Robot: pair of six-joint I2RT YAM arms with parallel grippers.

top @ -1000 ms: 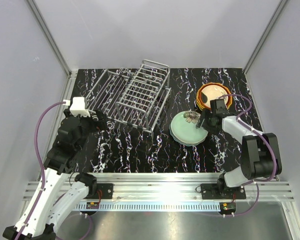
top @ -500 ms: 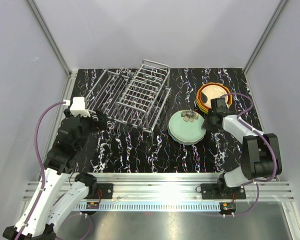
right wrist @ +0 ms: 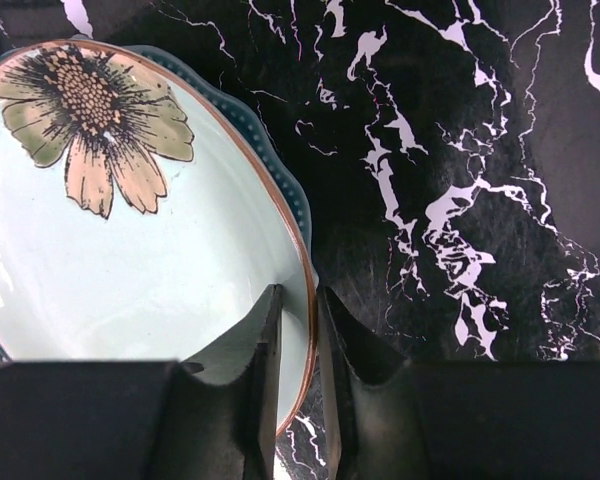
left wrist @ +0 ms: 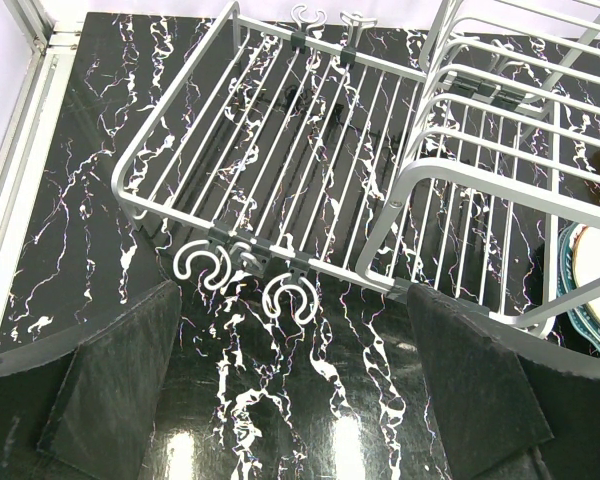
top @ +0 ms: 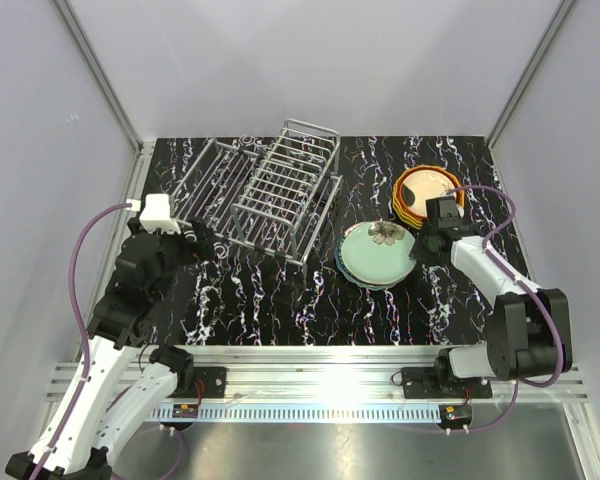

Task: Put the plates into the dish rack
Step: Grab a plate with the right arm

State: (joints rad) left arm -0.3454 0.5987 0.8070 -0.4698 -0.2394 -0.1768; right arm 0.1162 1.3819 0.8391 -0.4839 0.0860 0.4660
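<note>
Mint green plate [right wrist: 130, 250], atop the dark teal plate [right wrist: 298, 205] beside the dish rack [top: 270, 195]. Our right gripper [right wrist: 296, 300] pinches its rim. Left gripper [left wrist: 292, 300] spread, empty. We should grip deep, lift slowly and tilt the plate upright for a slot.

Bright, even light from overhead. White glare washes the metal rail [top: 320, 385] along the surface's [top: 230, 300] near edge. In the left wrist view the glossy surface shows soft reflections. The mint green plate [right wrist: 130, 250] looks sharp, with a faint sheen.
</note>
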